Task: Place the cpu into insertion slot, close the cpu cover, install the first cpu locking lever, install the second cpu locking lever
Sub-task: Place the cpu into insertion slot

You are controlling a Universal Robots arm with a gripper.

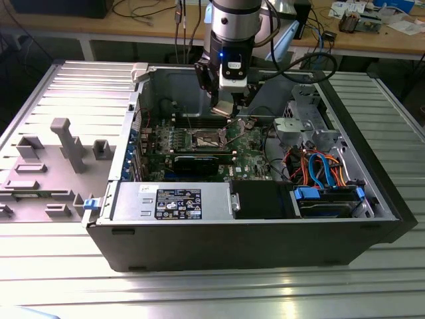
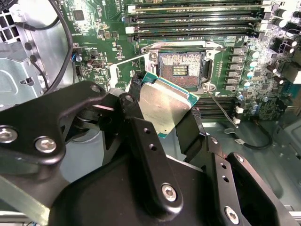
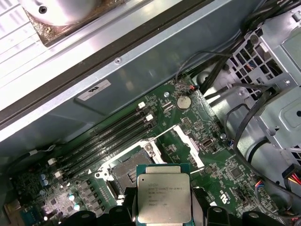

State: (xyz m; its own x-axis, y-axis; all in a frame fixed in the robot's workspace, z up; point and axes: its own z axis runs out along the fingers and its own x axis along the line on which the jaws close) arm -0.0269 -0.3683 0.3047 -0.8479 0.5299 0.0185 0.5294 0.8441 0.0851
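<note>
Your pincer [image 2: 162,113] is clenched on the cpu [image 2: 164,106], one black finger [image 2: 136,96] against each of two opposite edges. In the second wrist view the cpu is tilted, its dull silver top facing the camera and a thin green border showing around it. It hangs near the insertion slot [image 2: 181,70] but is not seated in it. The slot lies open, with its dark centre and pale contact field bare inside a shiny metal rim. In the first wrist view the cpu [image 3: 163,197] sits just beside the slot [image 3: 126,172] in the picture, and the two are apart. A thin metal rod [image 2: 221,110] runs off from one corner of the slot. On the far side of the slot lie long narrow memory slots [image 2: 193,19] on the green motherboard [image 2: 94,52]. In the exterior view the arm [image 1: 229,26] reaches down into an open computer case [image 1: 265,246], with a grey drive cage [image 1: 302,119] toward the exterior view's right. The case rests on a ribbed metal surface [image 1: 199,292]. Grey blocks [image 1: 66,143] stand on the surface toward the exterior view's left.
</note>
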